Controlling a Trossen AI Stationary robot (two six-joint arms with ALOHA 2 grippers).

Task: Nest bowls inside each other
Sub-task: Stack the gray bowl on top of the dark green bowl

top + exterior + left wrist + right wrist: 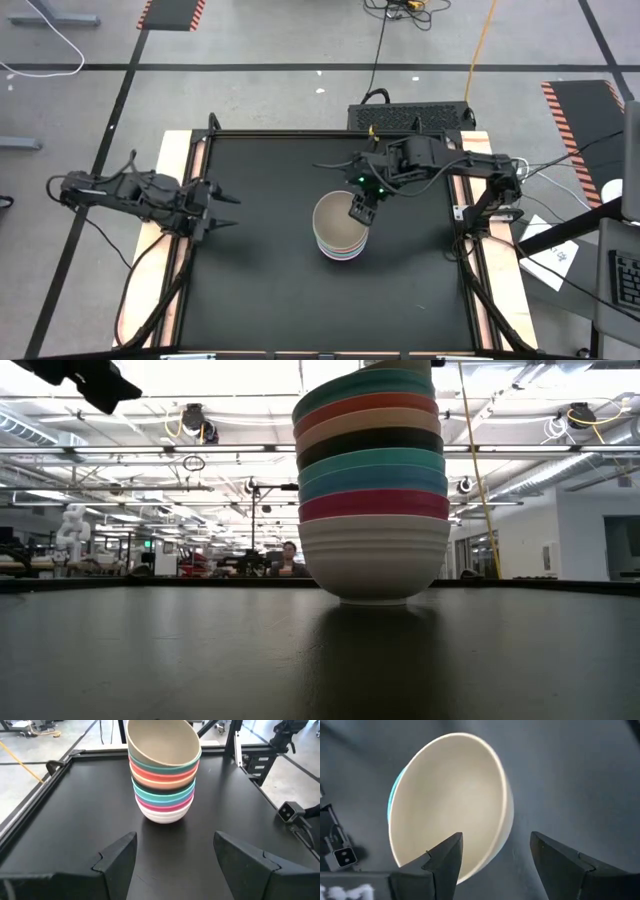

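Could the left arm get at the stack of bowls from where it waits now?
Probably yes: the left gripper is open at the table's left edge, with bare black table between it and the bowl stack. The right gripper, open above the stack's rim, could crowd it.

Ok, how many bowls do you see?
9, all in one stack: white bottom, then magenta, light blue, teal, black, peach, red, green, olive-grey on top, tilted. Nested rims could hide another.

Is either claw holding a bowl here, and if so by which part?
Nothing is held. The right claw hangs open over the rim of the stack's top bowl; the left claw waits open at the table's left edge.
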